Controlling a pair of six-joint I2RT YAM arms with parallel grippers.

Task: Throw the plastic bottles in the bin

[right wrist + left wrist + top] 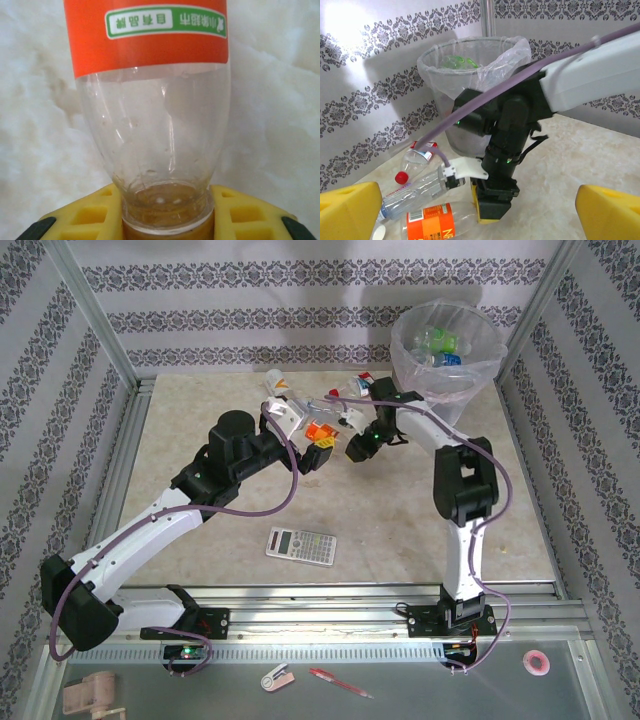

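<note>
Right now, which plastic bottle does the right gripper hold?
The clear orange-labelled bottle, narrow end pinched in the right gripper; the red-capped clear bottle lies free.

Bin [439, 107] base: hidden behind the right arm [520, 120].
Bottles [440, 343] in the bin: too small to count from above.
Orange-label bottle [432, 225], near the bin: cut off by the lower edge; cap end lost between yellow fingers [85, 220].
Left fingers [350, 207]: cropped at the corners.

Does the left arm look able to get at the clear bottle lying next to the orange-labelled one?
Probably yes: the clear bottle lies just ahead of the open left end effector, though the right end effector, shut on the orange-labelled bottle, crowds it.
</note>
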